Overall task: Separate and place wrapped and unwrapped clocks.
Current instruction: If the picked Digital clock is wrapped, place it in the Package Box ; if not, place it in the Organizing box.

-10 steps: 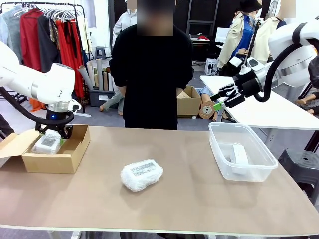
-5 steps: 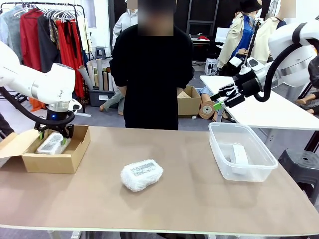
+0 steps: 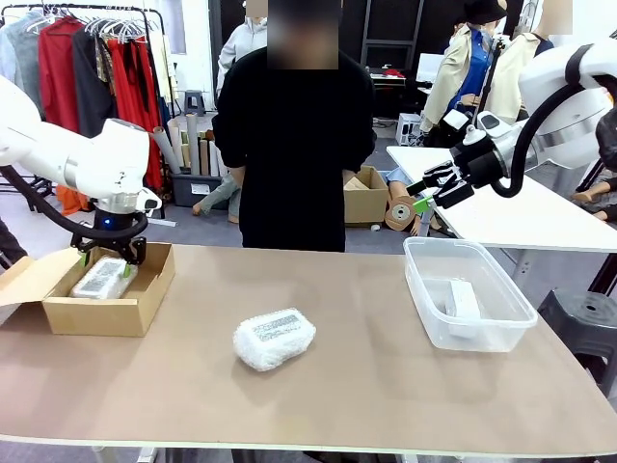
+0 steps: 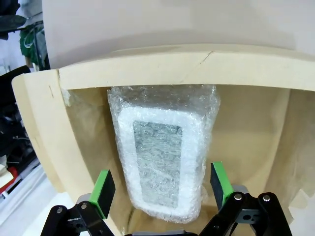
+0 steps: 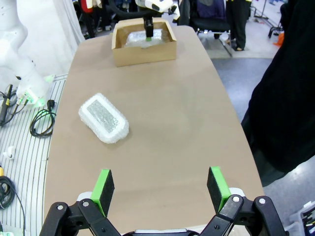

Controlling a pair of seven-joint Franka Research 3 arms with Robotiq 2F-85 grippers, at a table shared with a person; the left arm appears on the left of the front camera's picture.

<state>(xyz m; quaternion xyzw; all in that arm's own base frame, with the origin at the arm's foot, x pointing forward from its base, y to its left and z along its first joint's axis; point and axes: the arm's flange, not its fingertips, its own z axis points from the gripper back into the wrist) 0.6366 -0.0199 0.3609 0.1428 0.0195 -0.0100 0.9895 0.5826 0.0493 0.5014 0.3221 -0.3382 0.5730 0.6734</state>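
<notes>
Lying flat on the floor of the cardboard box, one wrapped clock faces up with its printed label showing through the bubble wrap. A second ago the left jaws were clamped on this bundle and held it a little higher. Now they are spread wide just above it and grip nothing, and in the left wrist view their green pads stand to either side of the bundle's near end, clear of it. The box sits at the left end of the counter with one flap folded outward.

A second wrapped clock lies label up on the bare counter near the middle, where it lay before. The unwrapped clock rests inside the clear tub toward the right end, also unmoved.

The right jaws hang in the air above and beyond the tub's far side, wide open and empty, in the same pose as a second ago.

Counted: two wrapped clocks, one unwrapped clock, one box, one tub. One person in black stands at the far side of the counter.
</notes>
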